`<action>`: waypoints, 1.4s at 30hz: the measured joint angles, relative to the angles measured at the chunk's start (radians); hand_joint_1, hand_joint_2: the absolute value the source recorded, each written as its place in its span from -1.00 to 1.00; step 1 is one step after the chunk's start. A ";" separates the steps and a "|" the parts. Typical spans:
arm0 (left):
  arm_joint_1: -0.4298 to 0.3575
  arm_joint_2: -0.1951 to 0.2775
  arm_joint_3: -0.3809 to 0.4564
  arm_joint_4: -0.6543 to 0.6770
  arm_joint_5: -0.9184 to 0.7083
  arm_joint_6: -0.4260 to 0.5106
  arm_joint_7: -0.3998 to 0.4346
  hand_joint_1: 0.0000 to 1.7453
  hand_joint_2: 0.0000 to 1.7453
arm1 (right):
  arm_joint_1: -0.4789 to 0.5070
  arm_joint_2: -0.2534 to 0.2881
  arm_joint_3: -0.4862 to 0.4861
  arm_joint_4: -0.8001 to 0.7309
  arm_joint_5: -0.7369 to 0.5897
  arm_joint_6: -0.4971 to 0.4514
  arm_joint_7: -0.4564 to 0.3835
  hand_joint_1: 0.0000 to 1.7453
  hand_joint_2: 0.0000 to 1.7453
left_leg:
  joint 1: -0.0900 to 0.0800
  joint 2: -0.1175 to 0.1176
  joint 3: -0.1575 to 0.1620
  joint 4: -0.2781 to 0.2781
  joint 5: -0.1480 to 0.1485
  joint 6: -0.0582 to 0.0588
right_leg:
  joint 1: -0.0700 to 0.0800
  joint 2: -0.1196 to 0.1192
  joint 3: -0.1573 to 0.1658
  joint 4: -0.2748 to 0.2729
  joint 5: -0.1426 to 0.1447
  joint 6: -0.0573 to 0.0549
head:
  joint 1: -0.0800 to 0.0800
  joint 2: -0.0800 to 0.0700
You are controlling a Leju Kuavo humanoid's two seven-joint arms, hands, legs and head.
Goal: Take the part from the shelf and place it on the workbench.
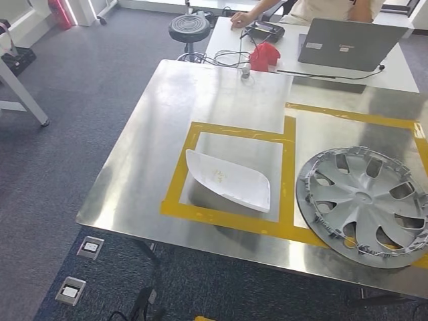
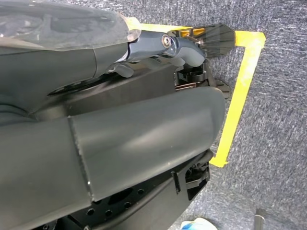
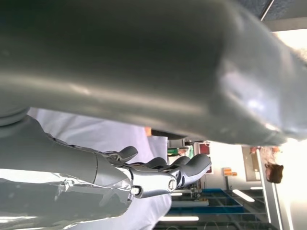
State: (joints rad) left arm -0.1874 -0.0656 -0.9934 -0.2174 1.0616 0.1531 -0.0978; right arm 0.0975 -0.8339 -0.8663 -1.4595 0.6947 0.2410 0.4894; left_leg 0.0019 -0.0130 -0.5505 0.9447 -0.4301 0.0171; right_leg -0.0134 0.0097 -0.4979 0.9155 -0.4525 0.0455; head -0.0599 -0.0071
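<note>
The part (image 1: 228, 180), a white curved shell, lies on the steel workbench (image 1: 166, 114) inside a rectangle of yellow tape. In the left wrist view my left hand (image 2: 170, 45) hangs over grey carpet marked with yellow tape, fingers stretched out and holding nothing. In the right wrist view my right hand (image 3: 159, 175) has its fingers extended and apart, with nothing in them; a person's white clothing shows behind it.
A silver hubcap (image 1: 366, 200) lies on the workbench's right side, partly over the tape. Behind the bench stands a white table with a laptop (image 1: 343, 43), a red object (image 1: 264, 55) and cables, where a person (image 1: 323, 8) sits. A round stool (image 1: 189, 28) stands beside it.
</note>
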 joint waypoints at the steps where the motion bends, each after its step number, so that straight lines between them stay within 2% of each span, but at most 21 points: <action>1: 0.000 -0.001 0.000 0.000 0.000 0.001 0.000 -1.00 -1.00 | 0.000 0.000 0.000 0.000 -0.001 0.000 -0.002 -1.00 -1.00 | 0.000 0.000 0.000 0.000 0.000 0.000 | 0.000 0.000 0.000 0.000 0.000 0.000 | 0.000 0.000; 7: -0.001 -0.003 0.003 0.000 0.003 0.006 0.000 -1.00 -1.00 | 0.001 0.000 0.003 0.000 -0.005 -0.004 -0.011 -1.00 -1.00 | 0.000 0.000 0.000 0.000 0.000 0.000 | 0.000 0.000 0.000 0.000 0.000 0.000 | 0.000 0.000; 11: -0.003 -0.005 0.006 0.000 0.004 0.008 0.000 -1.00 1.00 | 0.001 0.000 0.009 0.000 -0.007 -0.010 -0.011 -1.00 -1.00 | 0.000 0.000 0.000 -0.001 0.000 0.000 | 0.000 0.000 0.000 0.000 0.000 0.000 | 0.000 0.000; 12: -0.003 -0.005 0.006 0.000 0.004 0.010 0.000 -1.00 1.00 | 0.001 0.000 0.010 0.000 -0.008 -0.011 -0.011 -1.00 -1.00 | 0.000 0.000 0.000 -0.001 0.000 0.000 | 0.000 0.000 0.000 0.000 0.000 0.000 | 0.000 0.000; 16: -0.005 -0.005 0.010 0.000 0.015 0.014 0.006 -1.00 -1.00 | 0.000 0.000 0.021 0.001 -0.008 -0.016 -0.011 -1.00 -1.00 | 0.000 0.000 0.000 -0.001 0.000 0.000 | 0.000 0.000 0.000 0.000 0.000 0.000 | 0.000 0.000; 27: -0.015 -0.005 0.026 0.000 0.029 0.014 0.005 -1.00 -1.00 | -0.006 0.000 0.049 0.003 -0.008 -0.033 -0.012 -1.00 -1.00 | 0.000 0.000 0.000 -0.001 0.000 0.000 | 0.000 0.000 0.000 0.000 0.000 0.000 | 0.000 0.000; 31: -0.016 -0.004 0.032 0.000 0.031 0.023 -0.001 -1.00 1.00 | -0.015 0.000 0.056 0.004 -0.008 -0.034 -0.015 -1.00 -1.00 | 0.000 0.000 0.000 -0.001 0.000 0.000 | 0.000 0.000 0.000 0.000 0.000 0.000 | 0.000 0.000; 32: -0.016 -0.004 0.033 0.000 0.031 0.027 -0.004 -1.00 1.00 | -0.020 0.000 0.060 0.004 -0.008 -0.035 -0.016 -1.00 -1.00 | 0.000 0.000 0.000 -0.001 0.000 0.000 | 0.000 0.000 0.000 0.000 0.000 0.000 | 0.000 0.000; 36: -0.017 -0.002 0.037 0.000 0.031 0.041 -0.025 -1.00 -1.00 | -0.031 0.000 0.074 0.010 -0.007 -0.037 -0.017 -1.00 -1.00 | 0.000 0.000 0.000 -0.001 0.000 0.000 | 0.000 0.000 -0.001 0.000 0.000 0.000 | 0.000 0.000; 42: -0.017 0.003 0.047 0.000 0.033 0.056 -0.046 -1.00 -1.00 | -0.030 0.000 0.082 0.020 -0.008 -0.040 -0.026 -1.00 -1.00 | 0.000 0.000 0.000 -0.001 0.000 0.000 | 0.000 0.000 -0.001 0.000 0.000 0.000 | 0.000 0.000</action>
State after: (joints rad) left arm -0.2048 -0.0629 -0.9461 -0.2174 1.0944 0.2088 -0.1436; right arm 0.0674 -0.8339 -0.7839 -1.4392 0.6871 0.2007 0.4634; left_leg 0.0020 -0.0127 -0.5501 0.9437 -0.4300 0.0171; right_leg -0.0134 0.0097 -0.4986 0.9156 -0.4525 0.0454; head -0.0599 -0.0069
